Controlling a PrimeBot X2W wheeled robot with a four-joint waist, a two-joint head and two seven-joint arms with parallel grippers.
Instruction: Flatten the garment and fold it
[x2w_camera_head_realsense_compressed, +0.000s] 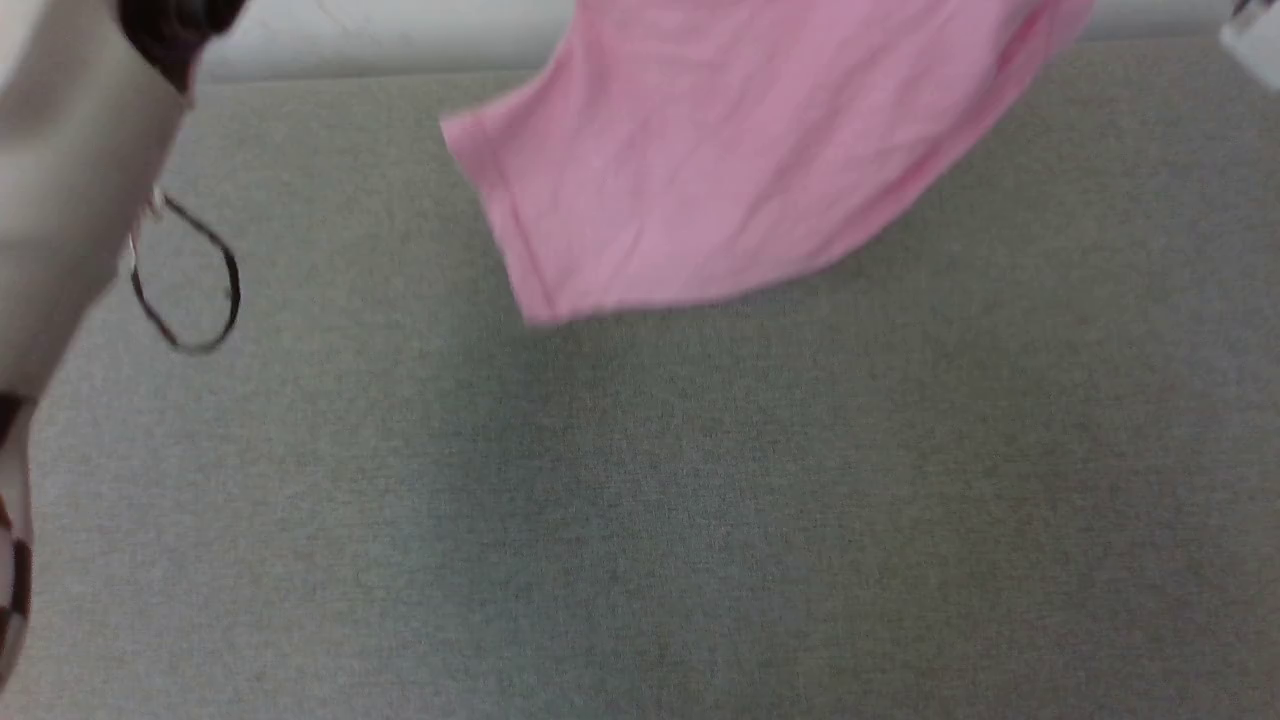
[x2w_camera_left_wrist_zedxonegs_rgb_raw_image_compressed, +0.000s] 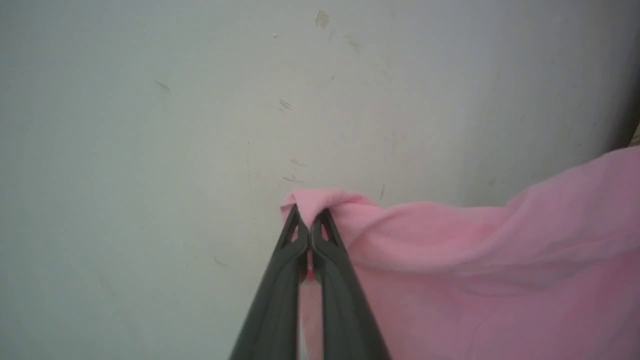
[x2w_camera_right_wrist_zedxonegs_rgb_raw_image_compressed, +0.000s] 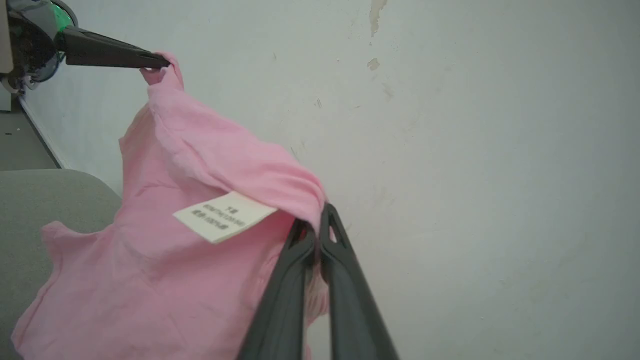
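Garment: light pink, thin knit, held up in the air between both arms, in front of a pale scuffed wall and above the grey fabric-covered surface. In the head view its lower hem hangs over the far half of the surface. The edge is blurred, so contact with the surface cannot be confirmed.

Left tool: fingers together, clamped on a small bunched tip at one end of the garment's upper edge. The cloth falls away to one side of the fingers.

Right tool: fingers together, clamped on a rolled fold at the other end of the same upper edge. The upper edge sags between the two grips.

Label: white, printed, text unreadable, hanging just beside the right tool.

Head view, left margin: pale forearm with a dark cable loop.
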